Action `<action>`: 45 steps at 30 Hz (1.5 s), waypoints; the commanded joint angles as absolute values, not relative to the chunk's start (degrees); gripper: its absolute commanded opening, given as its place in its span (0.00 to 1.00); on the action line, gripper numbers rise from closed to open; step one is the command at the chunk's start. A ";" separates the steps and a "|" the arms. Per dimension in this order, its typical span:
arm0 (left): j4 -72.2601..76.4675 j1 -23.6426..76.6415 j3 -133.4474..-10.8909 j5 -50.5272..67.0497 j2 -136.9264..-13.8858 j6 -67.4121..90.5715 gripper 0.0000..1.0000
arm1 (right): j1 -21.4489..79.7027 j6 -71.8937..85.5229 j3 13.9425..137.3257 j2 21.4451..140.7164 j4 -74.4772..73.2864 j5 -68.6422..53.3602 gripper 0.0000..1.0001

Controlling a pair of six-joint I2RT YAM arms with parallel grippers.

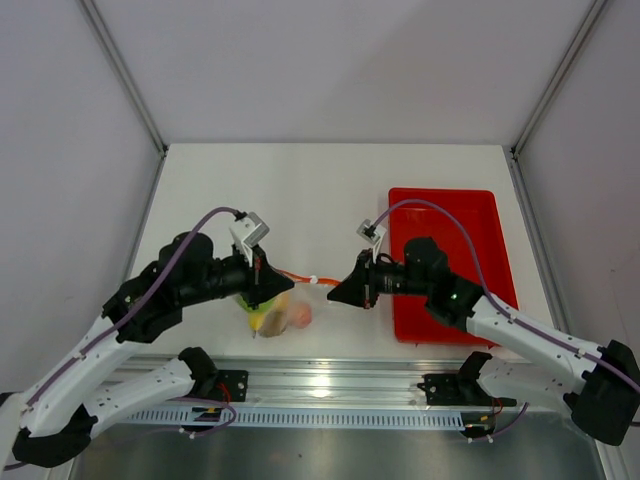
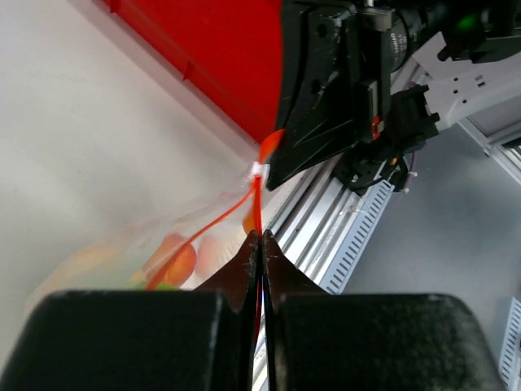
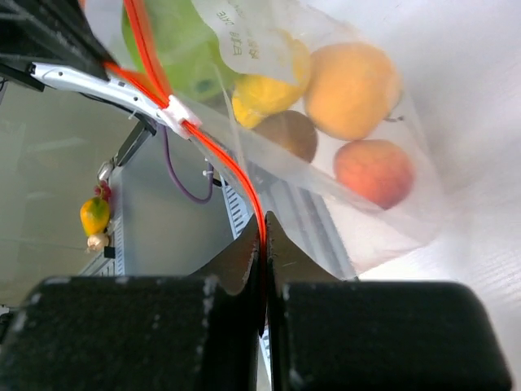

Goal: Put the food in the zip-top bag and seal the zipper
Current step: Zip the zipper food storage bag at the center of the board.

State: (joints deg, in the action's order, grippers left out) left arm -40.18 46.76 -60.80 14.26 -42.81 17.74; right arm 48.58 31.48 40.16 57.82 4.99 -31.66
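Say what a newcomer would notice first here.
Mid-table, the left gripper and right gripper both pinch the orange-red zipper, stretched between them. The clear zip-top bag, with the food inside, lies by the left gripper. A bright red tray lies to the right.

The zip-top bag (image 1: 303, 298) sits partly hidden beneath the left end effector (image 1: 267, 279); the zipper (image 3: 221, 156) is lost to view between the tips of the right end effector (image 3: 264, 224).

Overhead, two close wrists sharing zipper (image 3: 230, 178)
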 commanded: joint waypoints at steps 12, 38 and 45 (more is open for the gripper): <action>-35.07 46.58 -44.91 14.50 -41.84 19.60 0.00 | 49.75 31.29 37.27 61.96 10.72 -30.85 0.00; -30.15 46.58 -51.77 22.94 -46.93 6.07 0.50 | 52.21 30.85 40.17 61.26 9.75 -36.38 0.00; -30.06 46.58 -50.36 23.46 -47.11 5.27 0.36 | 52.21 31.20 40.25 61.17 10.37 -37.09 0.00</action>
State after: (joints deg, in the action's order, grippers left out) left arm -32.16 46.74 -49.52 21.54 -47.24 7.40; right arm 51.92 31.33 37.63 62.22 7.60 -35.55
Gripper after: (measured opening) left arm 0.378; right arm 0.003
